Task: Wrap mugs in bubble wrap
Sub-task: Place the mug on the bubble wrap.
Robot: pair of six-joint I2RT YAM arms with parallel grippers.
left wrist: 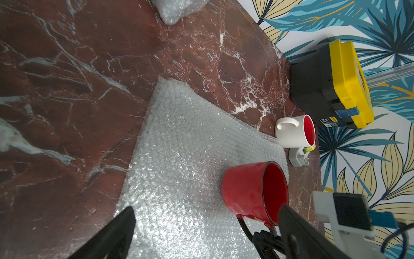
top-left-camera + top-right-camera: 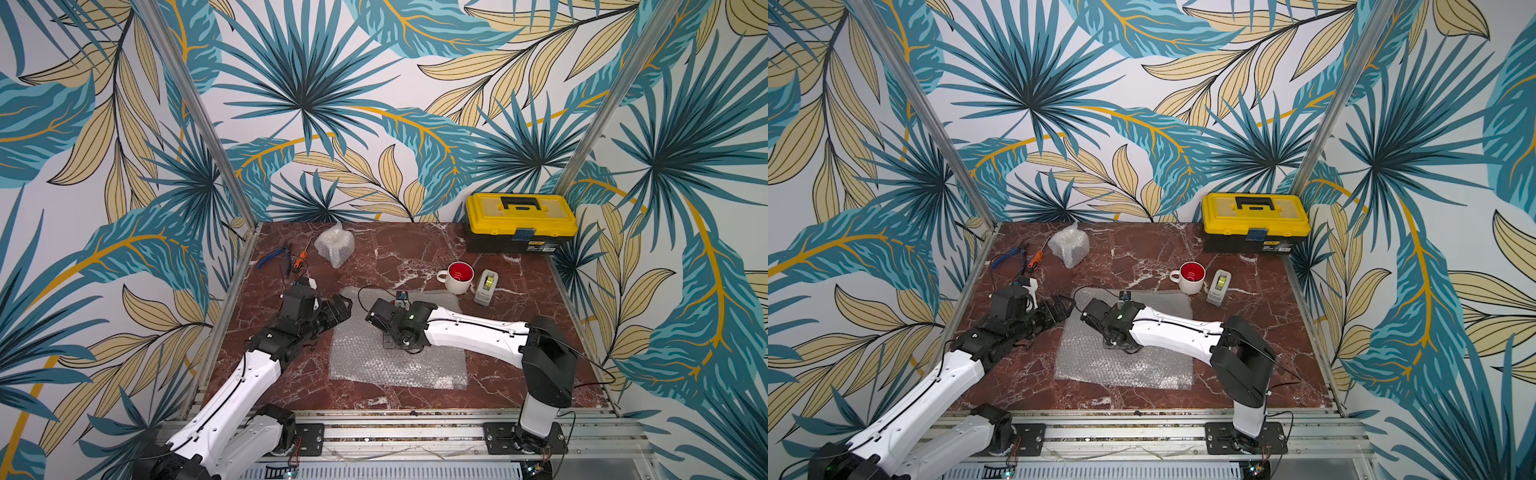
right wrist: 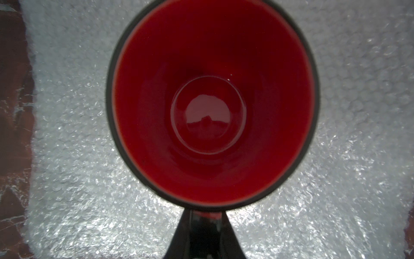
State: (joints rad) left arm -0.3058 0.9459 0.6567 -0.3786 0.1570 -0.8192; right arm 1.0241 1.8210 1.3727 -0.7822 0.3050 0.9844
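Marble table (image 2: 415, 249) with one yellow toolbox (image 2: 519, 220) at its far right corner. One flat sheet of bubble wrap (image 2: 395, 370) lies mid-table. One wrapped bundle (image 2: 334, 245) sits far left, its contents not discernible. Two bare mugs are visible. The red mug (image 1: 244, 190) is upright over the sheet, its handle pinched by the right gripper (image 3: 206, 215), and hidden under that wrist in both top views. The white mug (image 2: 457, 278) stands past the sheet's far right corner, just beside one tape dispenser (image 2: 486, 286). The left gripper (image 1: 207, 208), fingers spread wide, hangs empty at the sheet's left edge. Pliers (image 2: 272, 255) and a screwdriver (image 2: 300, 259) lie far left.
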